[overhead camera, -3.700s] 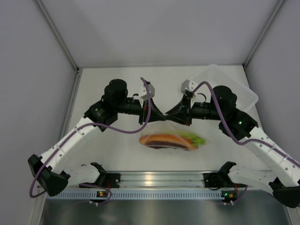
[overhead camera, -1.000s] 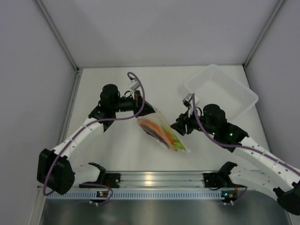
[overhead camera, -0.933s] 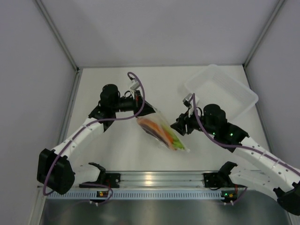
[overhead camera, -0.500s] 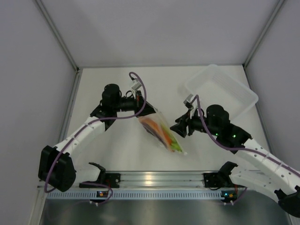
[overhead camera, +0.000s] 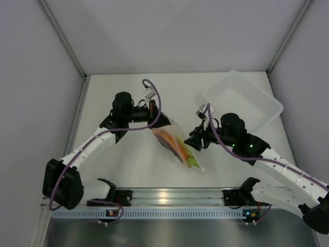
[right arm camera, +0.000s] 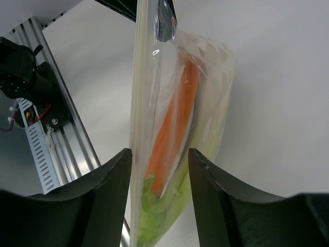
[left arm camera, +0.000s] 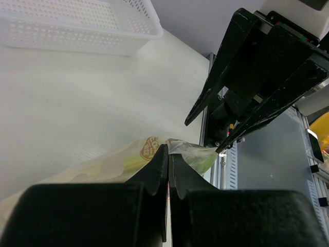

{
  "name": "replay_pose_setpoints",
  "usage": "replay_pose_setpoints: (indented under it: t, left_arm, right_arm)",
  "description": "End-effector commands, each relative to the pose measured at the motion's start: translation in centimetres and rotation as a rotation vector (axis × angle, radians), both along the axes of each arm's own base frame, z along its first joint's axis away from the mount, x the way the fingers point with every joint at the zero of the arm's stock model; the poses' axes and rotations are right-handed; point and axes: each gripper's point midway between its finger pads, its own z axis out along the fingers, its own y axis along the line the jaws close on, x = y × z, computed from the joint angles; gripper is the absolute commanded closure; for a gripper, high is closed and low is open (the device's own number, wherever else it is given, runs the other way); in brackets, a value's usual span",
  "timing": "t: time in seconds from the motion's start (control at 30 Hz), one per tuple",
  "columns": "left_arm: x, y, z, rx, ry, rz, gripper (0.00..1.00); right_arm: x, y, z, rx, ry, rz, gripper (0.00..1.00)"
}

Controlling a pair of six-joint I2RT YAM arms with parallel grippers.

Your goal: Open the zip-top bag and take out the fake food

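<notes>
Your right pincer (overhead camera: pixel 193 141) has let go of the bag (overhead camera: pixel 181 148) and come back in from 3 o'clock, fingers wide apart and empty, straddling the bag's long edge. Your left pincer (overhead camera: pixel 166 122) stays pinched shut on one upper corner, so the bag slants toward 5 o'clock over mid-table (overhead camera: pixel 118 170) with the food (overhead camera: pixel 175 142) still inside. Nothing is out yet, and you likely need a fresh right-side grip at the mouth.
</notes>
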Motion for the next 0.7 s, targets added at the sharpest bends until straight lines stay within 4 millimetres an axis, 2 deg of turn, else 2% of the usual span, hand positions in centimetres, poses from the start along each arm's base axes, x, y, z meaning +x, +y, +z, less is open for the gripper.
replay_pose_setpoints:
  t: [0.0,0.2,0.4,0.6,0.67]
  left_arm:
    - [0.1,-0.2,2.8,-0.056,-0.106,-0.031,1.00]
    - [-0.1,-0.3,2.7,-0.056,-0.101,-0.041,1.00]
    - [-0.4,-0.4,2.8,-0.058,-0.097,-0.062,1.00]
    - [-0.3,-0.6,3.2,-0.065,-0.079,-0.079,1.00]
    - [-0.2,-0.7,3.4,-0.068,-0.071,-0.078,1.00]
  right_arm:
    - [0.7,1.3,3.4,0.069,-0.094,0.023,0.52]
    - [2.0,0.9,2.8,0.041,-0.101,-0.040,0.55]
    - [2.3,0.9,2.1,0.022,-0.094,-0.055,0.59]
    - [1.6,2.5,1.0,0.034,-0.048,0.001,0.65]
    - [1.7,2.9,0.7,0.031,-0.041,0.001,0.73]
